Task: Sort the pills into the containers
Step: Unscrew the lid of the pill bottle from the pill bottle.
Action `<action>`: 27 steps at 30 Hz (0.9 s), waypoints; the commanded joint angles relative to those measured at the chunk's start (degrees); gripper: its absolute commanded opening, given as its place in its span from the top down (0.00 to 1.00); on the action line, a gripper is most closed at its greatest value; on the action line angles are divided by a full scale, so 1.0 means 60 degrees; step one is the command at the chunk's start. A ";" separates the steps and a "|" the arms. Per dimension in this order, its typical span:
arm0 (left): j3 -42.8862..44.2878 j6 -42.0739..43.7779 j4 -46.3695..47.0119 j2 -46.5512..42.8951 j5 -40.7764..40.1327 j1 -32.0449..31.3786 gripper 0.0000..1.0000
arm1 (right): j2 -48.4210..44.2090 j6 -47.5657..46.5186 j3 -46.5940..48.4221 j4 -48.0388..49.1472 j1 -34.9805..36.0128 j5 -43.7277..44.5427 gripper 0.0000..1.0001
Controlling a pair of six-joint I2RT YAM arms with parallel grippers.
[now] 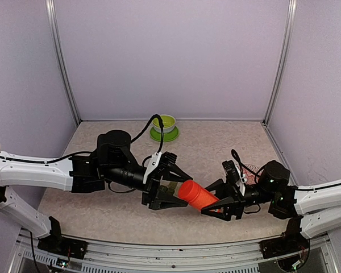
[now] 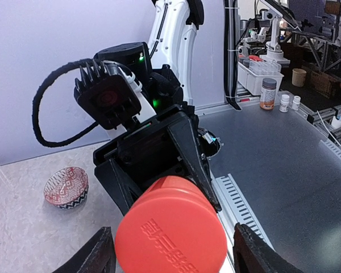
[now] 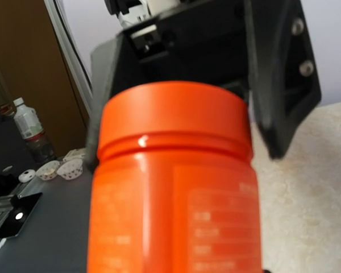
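Two claws meet at the red bottle point(image 1: 198, 195): right gripper point(image 1: 217, 206) clenched on its base, left gripper point(image 1: 171, 189) released, fingers point(image 2: 96, 253) flanking the cap point(image 2: 170, 227). Bare table point(image 1: 102, 205) lies below both; the bottle's base is hidden by the right gripper.

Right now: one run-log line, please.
right hand: grips red bottle, held sideways | left hand: straddles cap, contact unclear | cap: on
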 commanded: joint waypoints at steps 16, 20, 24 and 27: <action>0.0229 -0.1612 0.0360 0.0306 -0.0498 -0.0054 0.60 | -0.0369 -0.1361 0.0431 -0.1305 0.0088 0.0902 0.73; 0.0497 -0.3352 0.0252 0.0526 -0.1403 -0.0037 0.65 | -0.0768 -0.2407 0.0528 -0.2271 0.0076 0.2056 0.73; 0.0407 -0.5433 0.0655 0.0674 -0.2197 -0.0041 0.65 | -0.1111 -0.3109 0.0457 -0.2744 0.0101 0.3249 0.74; 0.0279 -0.7013 0.0753 0.0733 -0.3012 -0.0067 0.66 | -0.1366 -0.3472 0.0322 -0.2796 0.0133 0.3952 0.74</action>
